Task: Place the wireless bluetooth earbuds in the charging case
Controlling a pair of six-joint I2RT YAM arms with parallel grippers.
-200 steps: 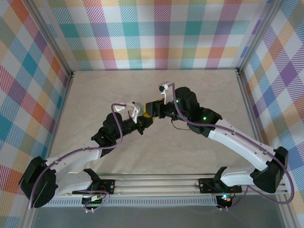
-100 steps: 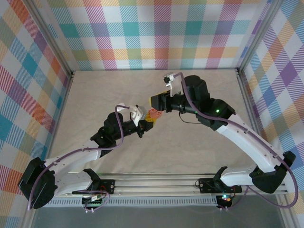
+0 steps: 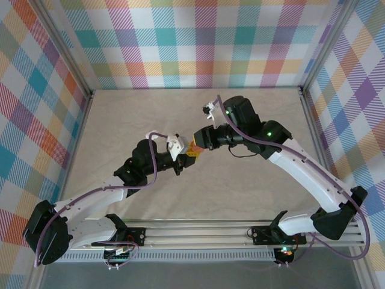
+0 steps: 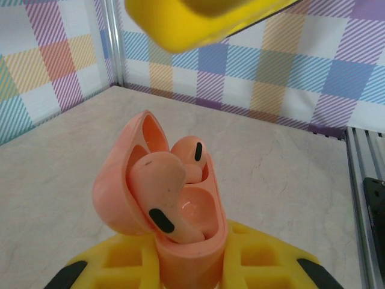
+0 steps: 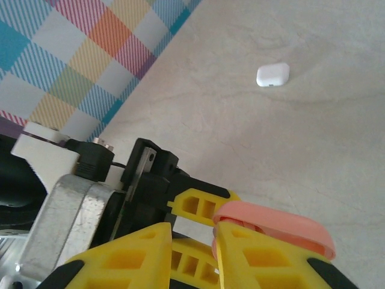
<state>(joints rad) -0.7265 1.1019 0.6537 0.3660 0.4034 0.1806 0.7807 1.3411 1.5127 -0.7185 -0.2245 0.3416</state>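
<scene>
Where the left gripper's (image 4: 191, 268) fingers pinch the open orange case (image 4: 114, 198) upright, two orange earbuds (image 4: 159, 192) sit inside, just above those fingers. The right gripper (image 5: 195, 235) hovers at the lid, fingers slightly parted, gripping nothing. A white case (image 5: 272, 74) lies farther off on the table (image 5: 313, 156).

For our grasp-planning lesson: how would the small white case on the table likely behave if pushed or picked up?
The white case lies flat on its broad side, so a push would probably slide it over the table rather than roll it. Its smooth, rounded shell might slip from a pinch. Being small, it is likely light.
</scene>
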